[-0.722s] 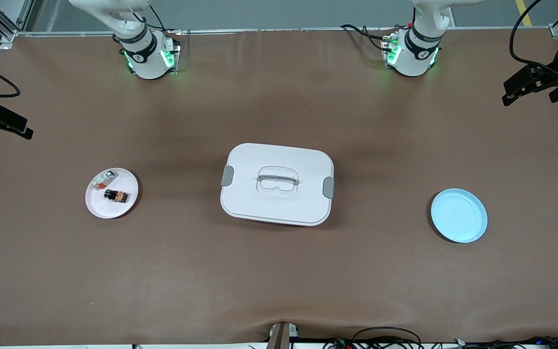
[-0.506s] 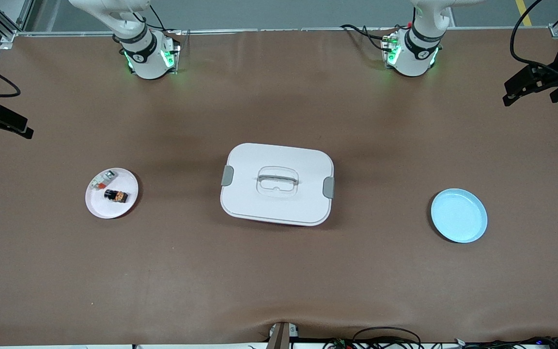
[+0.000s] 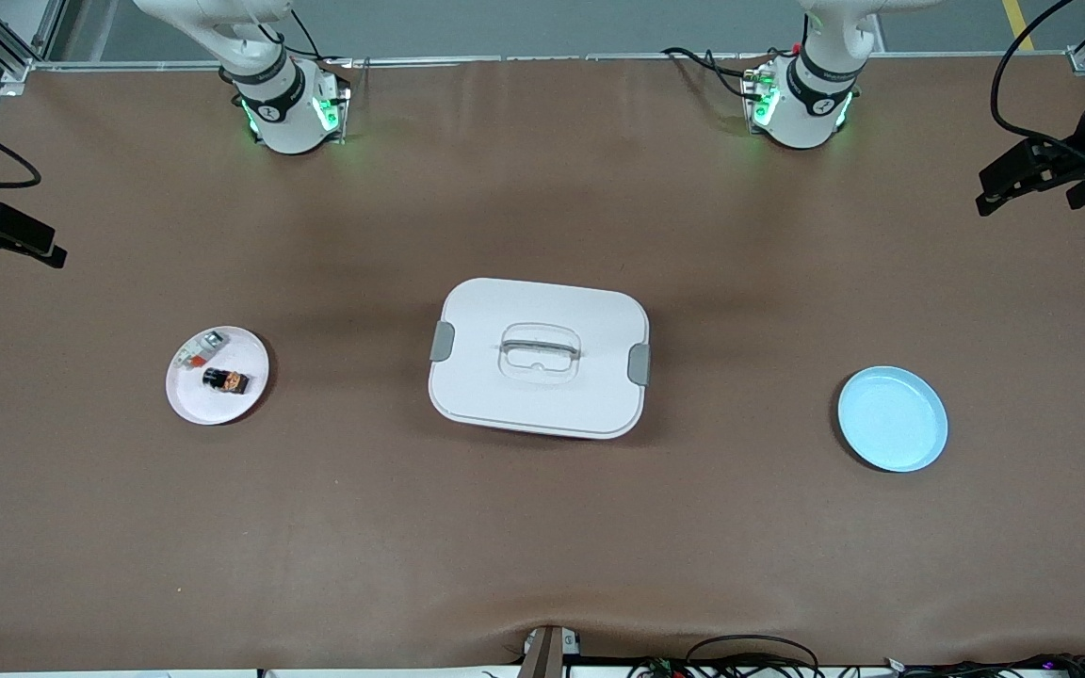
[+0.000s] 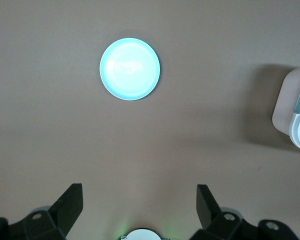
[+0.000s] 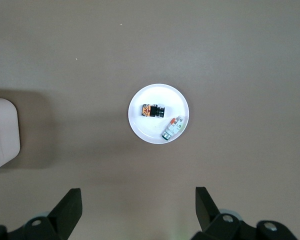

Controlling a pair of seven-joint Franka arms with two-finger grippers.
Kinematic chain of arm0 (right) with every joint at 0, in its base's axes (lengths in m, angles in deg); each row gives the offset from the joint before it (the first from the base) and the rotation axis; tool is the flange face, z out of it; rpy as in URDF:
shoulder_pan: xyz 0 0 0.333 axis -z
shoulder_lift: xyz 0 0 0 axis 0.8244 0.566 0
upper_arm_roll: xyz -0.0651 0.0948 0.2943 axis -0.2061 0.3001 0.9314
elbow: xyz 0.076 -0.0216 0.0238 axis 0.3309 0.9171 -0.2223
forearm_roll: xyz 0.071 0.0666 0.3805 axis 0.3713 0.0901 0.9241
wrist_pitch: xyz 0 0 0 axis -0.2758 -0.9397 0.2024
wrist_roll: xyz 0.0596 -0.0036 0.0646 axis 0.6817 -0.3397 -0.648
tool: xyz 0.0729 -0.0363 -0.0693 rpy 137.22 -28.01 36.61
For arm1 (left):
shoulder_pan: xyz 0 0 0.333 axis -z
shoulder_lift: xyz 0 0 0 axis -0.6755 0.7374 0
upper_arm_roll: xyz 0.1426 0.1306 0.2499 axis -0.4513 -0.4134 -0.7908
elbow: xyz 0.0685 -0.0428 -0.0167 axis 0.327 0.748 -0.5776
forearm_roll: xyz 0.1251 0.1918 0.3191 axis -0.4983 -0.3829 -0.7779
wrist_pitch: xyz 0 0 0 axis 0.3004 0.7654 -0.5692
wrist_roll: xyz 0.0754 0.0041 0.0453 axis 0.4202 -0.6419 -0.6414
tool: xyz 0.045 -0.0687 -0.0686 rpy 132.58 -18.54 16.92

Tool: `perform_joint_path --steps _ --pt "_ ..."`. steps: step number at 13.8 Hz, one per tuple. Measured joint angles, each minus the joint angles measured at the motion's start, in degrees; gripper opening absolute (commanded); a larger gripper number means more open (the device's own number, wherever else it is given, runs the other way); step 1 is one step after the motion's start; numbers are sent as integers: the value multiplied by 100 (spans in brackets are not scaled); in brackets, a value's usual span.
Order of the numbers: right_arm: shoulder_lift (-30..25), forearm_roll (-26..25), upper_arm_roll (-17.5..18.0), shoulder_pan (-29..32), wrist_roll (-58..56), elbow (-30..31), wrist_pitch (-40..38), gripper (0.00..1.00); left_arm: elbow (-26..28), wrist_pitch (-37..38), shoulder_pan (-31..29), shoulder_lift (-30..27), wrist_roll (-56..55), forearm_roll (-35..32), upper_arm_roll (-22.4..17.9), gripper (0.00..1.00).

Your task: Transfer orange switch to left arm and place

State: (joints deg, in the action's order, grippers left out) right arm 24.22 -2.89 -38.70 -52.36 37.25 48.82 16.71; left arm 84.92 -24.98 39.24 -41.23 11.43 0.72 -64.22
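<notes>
A: Front view first. Orange switch (image 3: pixel 226 380) lying on the white plate (image 3: pixel 243 401), toward the right arm's end of the table, just beside the white-grey piece with a red-orange tab (image 3: pixel 201 349) and nearer the front camera than it.

B: Right wrist view agreeing: orange switch (image 5: pixel 153 111) on the white plate (image 5: pixel 152 134), down below the right gripper (image 5: pixel 139 212), fingers (image 5: pixel 70 206) spread wide, nothing between them. Hanging high at the table's edge on its own end, seen as the right gripper (image 3: pixel 2 241) in the front view.

A: And the left gripper (image 3: pixel 1023 179)? High over the table's edge at the left arm's end, well apart from the switch, with the box (image 3: pixel 539 358) lying between. Also spread and empty, per the left gripper (image 4: pixel 139 212) in its own wrist view, above the blue plate (image 4: pixel 129 69).

B: So right arm nearer by far; probably the one to pick first. Left arm waiting.

A: Long axis of the switch?

B: Running roughly along the table's length, slightly slanted. Orange face pointing toward the box end, black body toward the table's edge on the right arm's side. Likely needing the fingers closed across the short width, so a wrist turn before descent.
</notes>
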Motion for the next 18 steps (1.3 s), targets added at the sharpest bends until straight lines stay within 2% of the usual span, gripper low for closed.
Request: perform_joint_path --steps 7,10,14,18 --pt "27 -2 -1 1 -1 43 -40 100 -2 4 -8 5 0 0 -30 100" --pt "272 -9 -3 3 -1 291 98 100 -2 12 -8 15 0 0 -30 100" --pt "663 -11 -6 8 -1 1481 1824 100 -3 13 -9 17 0 0 -33 100" --pt "780 -11 -6 8 1 2750 3491 100 -4 34 -9 19 0 0 -33 100"
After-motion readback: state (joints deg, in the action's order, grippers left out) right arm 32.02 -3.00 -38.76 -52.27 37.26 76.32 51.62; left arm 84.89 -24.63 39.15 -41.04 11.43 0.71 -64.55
